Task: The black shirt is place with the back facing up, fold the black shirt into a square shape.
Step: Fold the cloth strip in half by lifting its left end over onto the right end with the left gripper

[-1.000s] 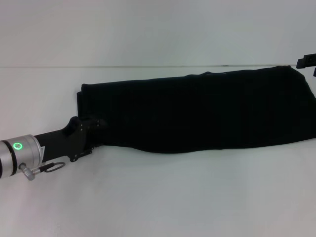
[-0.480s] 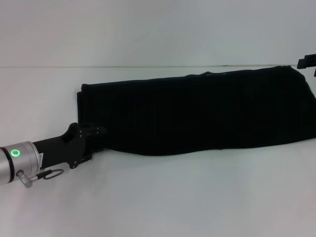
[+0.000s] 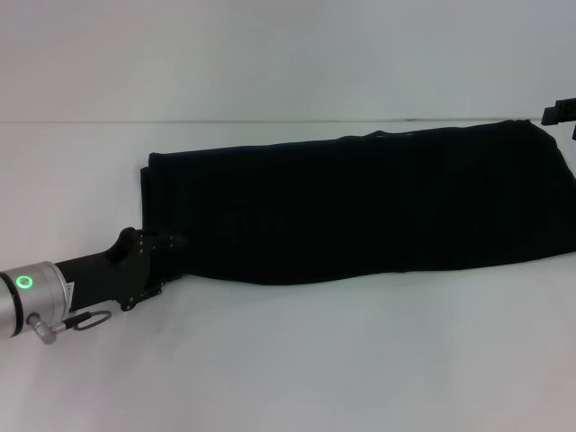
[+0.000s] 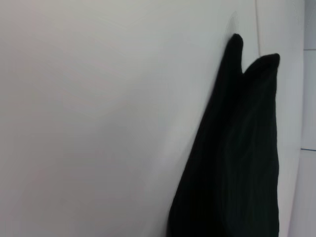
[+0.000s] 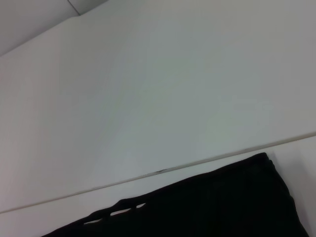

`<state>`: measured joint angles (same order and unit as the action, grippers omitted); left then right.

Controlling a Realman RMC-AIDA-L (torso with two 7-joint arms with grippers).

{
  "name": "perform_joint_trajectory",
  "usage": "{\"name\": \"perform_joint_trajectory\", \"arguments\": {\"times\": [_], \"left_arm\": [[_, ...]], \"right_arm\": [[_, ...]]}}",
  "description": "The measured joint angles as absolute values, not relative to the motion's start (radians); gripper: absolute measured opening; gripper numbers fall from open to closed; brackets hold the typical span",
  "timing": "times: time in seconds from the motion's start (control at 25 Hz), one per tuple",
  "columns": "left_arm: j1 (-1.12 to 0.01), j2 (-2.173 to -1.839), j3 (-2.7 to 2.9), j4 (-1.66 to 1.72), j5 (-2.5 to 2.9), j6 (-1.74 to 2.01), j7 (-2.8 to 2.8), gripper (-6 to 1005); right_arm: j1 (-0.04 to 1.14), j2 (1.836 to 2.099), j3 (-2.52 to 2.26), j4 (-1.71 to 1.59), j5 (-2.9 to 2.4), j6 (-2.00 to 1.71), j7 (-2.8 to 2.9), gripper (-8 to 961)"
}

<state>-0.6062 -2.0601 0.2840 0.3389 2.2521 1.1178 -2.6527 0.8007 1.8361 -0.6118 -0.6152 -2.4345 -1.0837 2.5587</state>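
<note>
The black shirt (image 3: 360, 202) is lying on the white counter (image 3: 315, 360) as a long folded band, running from a squared end left of the middle out past the right edge of the head view, its far edge close to the counter's back line. In the left wrist view the shirt (image 4: 237, 163) is showing as a dark, narrowing strip with two rounded corners at its far end, flat on the counter (image 4: 89, 123). In the right wrist view the shirt (image 5: 207, 207) is filling the lower part, with one corner resting just short of the counter's edge.

The left hand (image 3: 166, 245) is sitting at the near left corner of the band, its black tip overlapping the cloth's edge. Black against black, I cannot tell whether its fingers are apart or closed. Compared with a second ago, this arm is sliding back toward the lower left: the silver wrist ring with its green light is now nearer the picture's left border, and the hand is lower. The shirt's near edge by this hand has shifted slightly nearer.

Of the right hand (image 3: 560, 112) only a small dark piece is showing at the far right edge beside the shirt's far end, unmoved; its fingers cannot be made out.
</note>
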Motion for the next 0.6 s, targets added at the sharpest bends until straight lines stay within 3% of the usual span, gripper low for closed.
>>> {"name": "perform_joint_trajectory", "arguments": {"times": [0.52,0.6], "left_arm": [[-0.63,-2.062,0.291,0.339,2.251,1.097,-2.638,511],[-0.627,-2.062,0.291,0.34,2.251,1.097,-2.637,465]], "right_arm": [[0.794,1.835,-0.599,-0.621,-2.434,-1.092,2.559,640],[0.794,1.835,-0.597,-0.621,-2.434,-1.092,2.559,639]]}}
